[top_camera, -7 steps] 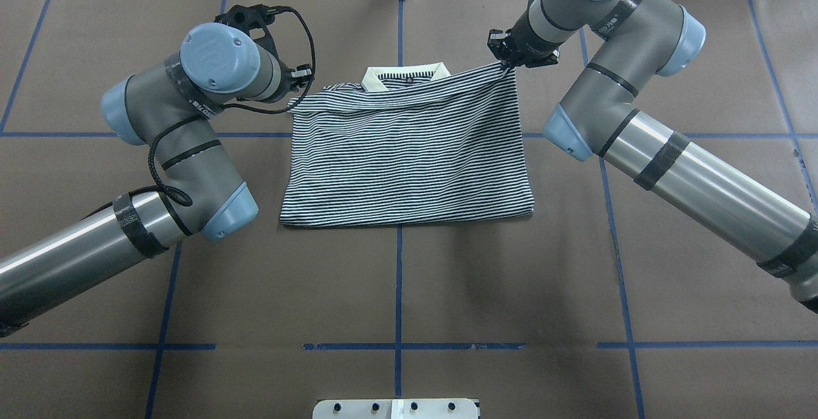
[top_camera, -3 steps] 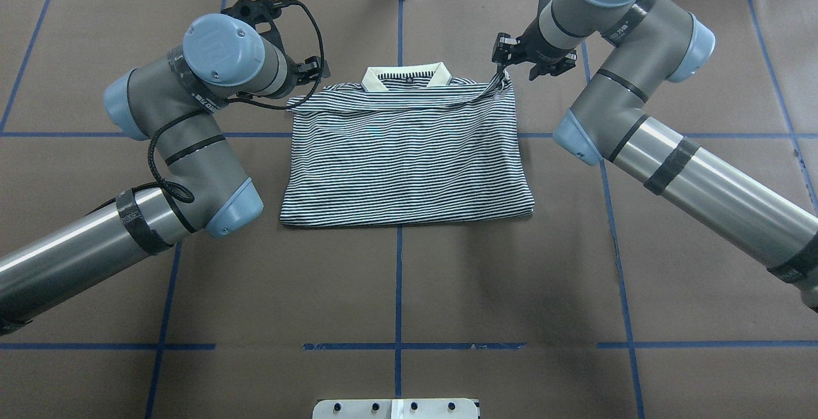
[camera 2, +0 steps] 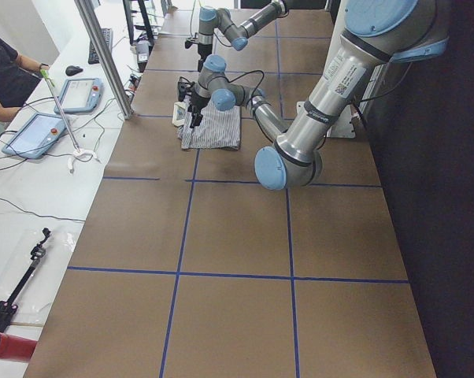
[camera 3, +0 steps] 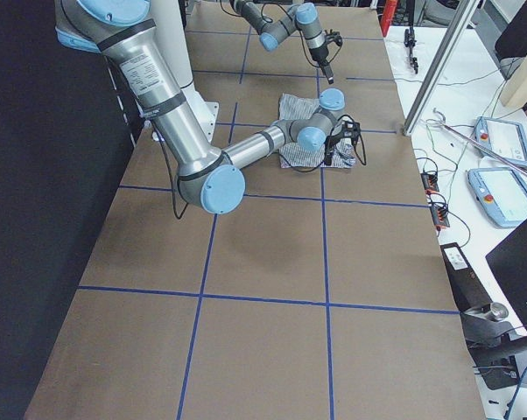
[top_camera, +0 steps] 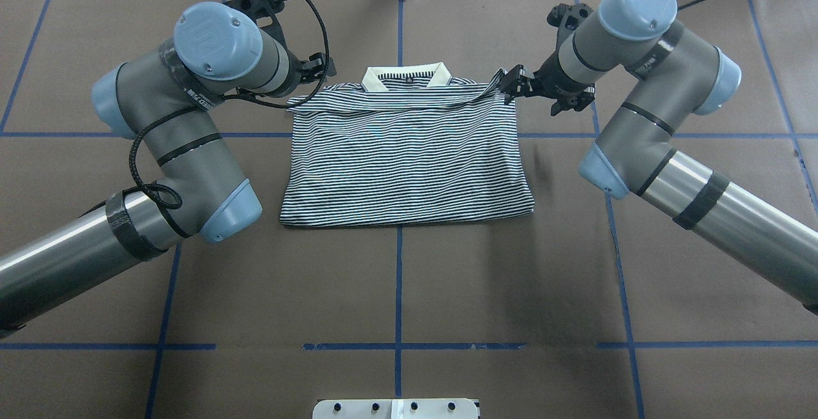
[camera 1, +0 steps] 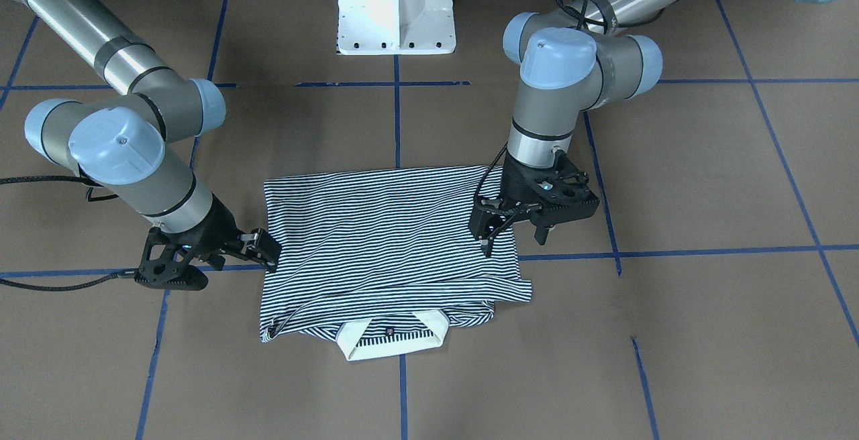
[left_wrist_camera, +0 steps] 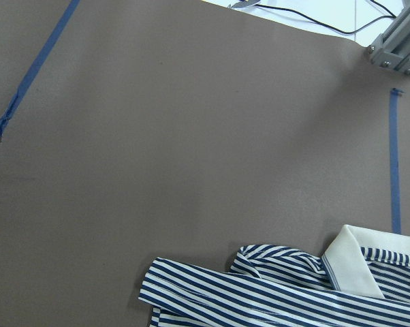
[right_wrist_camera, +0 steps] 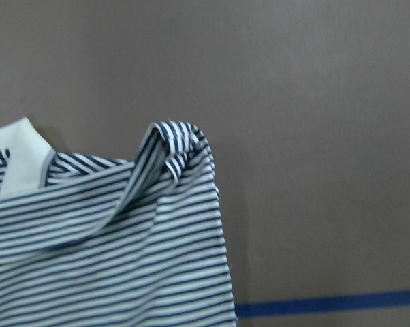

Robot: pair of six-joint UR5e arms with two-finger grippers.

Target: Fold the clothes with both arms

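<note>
On the table, one polo shirt — left gripper, right gripper, both splayed.

Premises are a robotics laboratory: a left arm and right arm flanking a white pedestal, a brown table gridded with blue tape, and control pendants on a side bench.

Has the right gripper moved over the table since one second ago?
Yes. In the overhead view the right gripper has shifted to the right, away from the cream collar, and nearer to the horizontal blue tape line.
</note>
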